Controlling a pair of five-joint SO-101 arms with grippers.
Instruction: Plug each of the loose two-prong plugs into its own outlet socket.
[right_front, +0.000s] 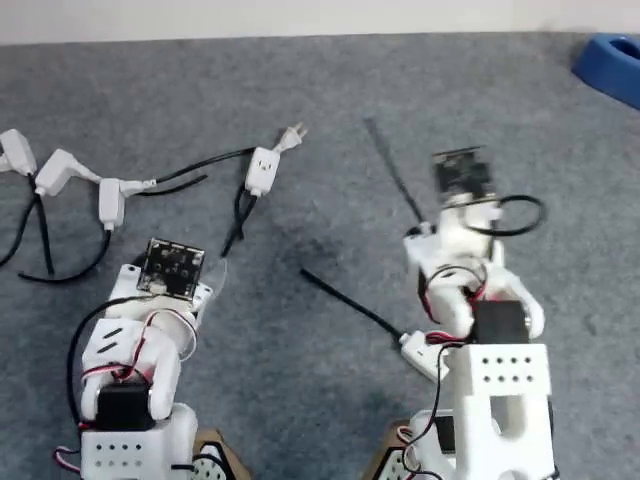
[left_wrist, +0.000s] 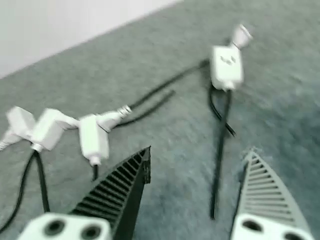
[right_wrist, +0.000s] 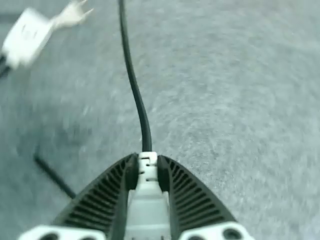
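A plug (right_wrist: 146, 197) is held clenched in the right gripper (right_wrist: 147, 159), with its cable (right_wrist: 131, 75) trailing toward twelve o'clock; it is not yet seated in any socket. The left gripper (left_wrist: 200, 152) is released, with nothing between its jaws, above the worktop (right_front: 330, 90). A socket (right_front: 260, 172) lies at eleven o'clock and other white pieces (right_front: 55, 170) at ten o'clock; whether any are mated cannot be told. Most of the task is judged outstanding.
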